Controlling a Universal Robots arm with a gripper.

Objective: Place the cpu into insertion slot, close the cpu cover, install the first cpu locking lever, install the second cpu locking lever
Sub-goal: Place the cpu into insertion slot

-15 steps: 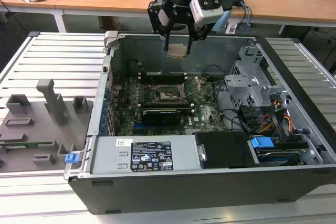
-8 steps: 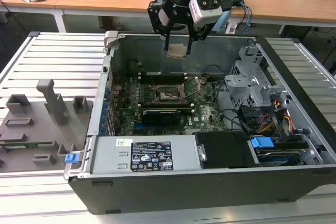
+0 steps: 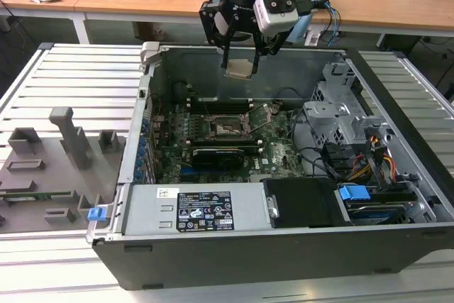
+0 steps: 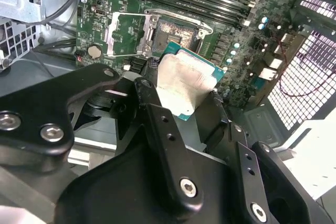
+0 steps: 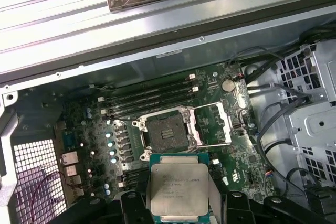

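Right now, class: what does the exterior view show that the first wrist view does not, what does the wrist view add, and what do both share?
The exterior view takes in the whole open computer case, its labelled power supply, and the grey fixture tray at the exterior view's left. The first wrist view adds the cpu cover swung open beside the empty socket. Both share the cpu, held above the motherboard in the closed jaws, and that socket.
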